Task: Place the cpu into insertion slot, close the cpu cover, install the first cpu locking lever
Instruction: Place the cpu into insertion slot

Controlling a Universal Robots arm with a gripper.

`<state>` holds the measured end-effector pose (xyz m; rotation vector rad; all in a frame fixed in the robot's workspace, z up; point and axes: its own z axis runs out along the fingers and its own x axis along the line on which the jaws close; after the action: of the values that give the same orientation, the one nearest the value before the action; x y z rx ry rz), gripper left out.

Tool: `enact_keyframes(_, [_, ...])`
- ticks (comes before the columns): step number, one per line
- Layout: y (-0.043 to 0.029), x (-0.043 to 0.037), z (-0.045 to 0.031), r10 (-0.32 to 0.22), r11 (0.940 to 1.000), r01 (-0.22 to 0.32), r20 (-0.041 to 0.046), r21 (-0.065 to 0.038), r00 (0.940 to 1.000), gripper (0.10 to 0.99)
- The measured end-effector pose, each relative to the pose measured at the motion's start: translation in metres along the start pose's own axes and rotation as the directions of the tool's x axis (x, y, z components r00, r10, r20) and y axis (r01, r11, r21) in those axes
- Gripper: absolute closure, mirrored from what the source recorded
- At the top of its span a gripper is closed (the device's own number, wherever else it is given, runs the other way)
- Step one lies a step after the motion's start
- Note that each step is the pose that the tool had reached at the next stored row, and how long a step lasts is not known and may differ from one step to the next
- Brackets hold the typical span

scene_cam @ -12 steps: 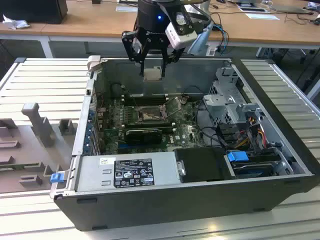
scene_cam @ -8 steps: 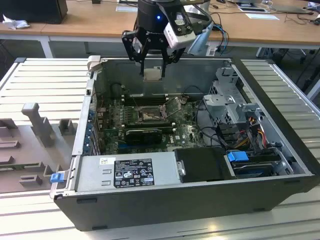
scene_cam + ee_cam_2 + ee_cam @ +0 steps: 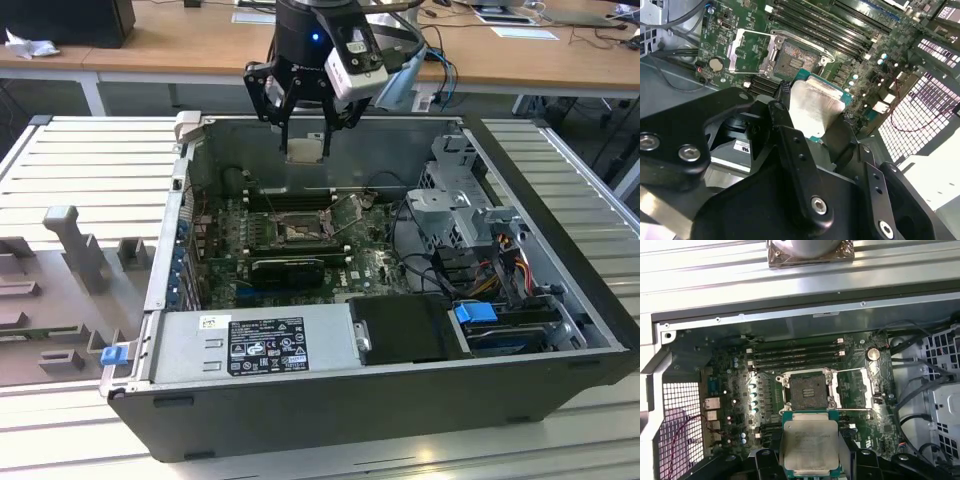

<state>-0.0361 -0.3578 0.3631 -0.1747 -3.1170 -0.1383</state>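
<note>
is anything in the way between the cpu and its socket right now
Nothing visible does. The gripper holds the cpu up off the board. The insertion slot lies bare, and the cpu cover is flipped open beside it.

The arm (image 3: pixel 312 30) hangs upright, its gripper (image 3: pixel 305 147) pointing straight down, jaws clamped inward
</note>
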Motion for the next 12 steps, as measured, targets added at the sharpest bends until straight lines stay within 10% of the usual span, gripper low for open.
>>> enact_keyframes(6, [-0.0002,-0.0001,0.0020,0.085,0.9964,-0.085,0.0072,-0.002,0.9964,0.557])
enact_keyframes(12, [-0.0002,-0.0001,0.0026,0.198,0.9802,-0.198,0.0168,-0.006,0.9801,0.557])
